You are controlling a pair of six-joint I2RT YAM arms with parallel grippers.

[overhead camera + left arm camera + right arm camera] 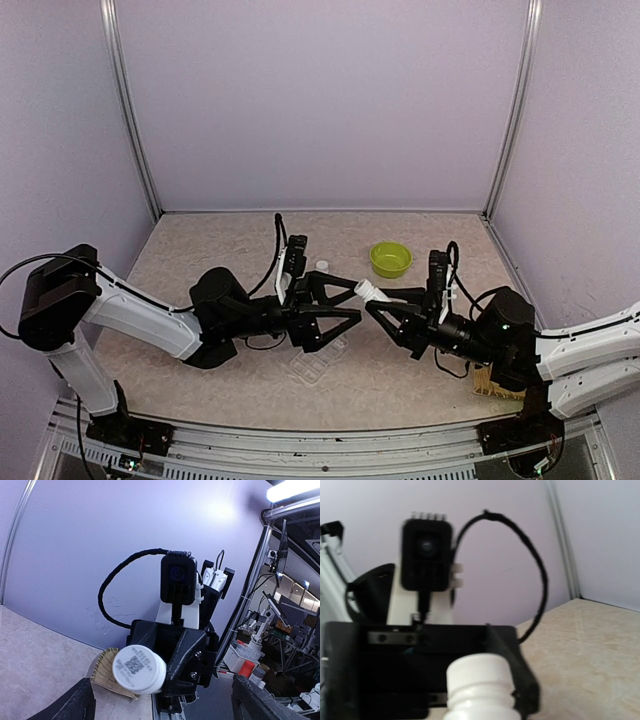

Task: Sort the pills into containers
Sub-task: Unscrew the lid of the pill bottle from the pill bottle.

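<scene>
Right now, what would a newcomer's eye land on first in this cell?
The two arms meet nose to nose at centre: the right pincer is shut on a small white bottle, aimed at the wide-open left pincer. Behind them, back right, sits a lime-green bowl. A clear pill box lies flat just nearer the bases.

- two grippers: left gripper [352,303], right gripper [385,306]
- one white pill bottle [366,290]
- one loose white cap [322,265]
- one lime-green bowl [390,259]
- one clear pill box [320,366]
- one woven mat [495,383], table's right edge
</scene>
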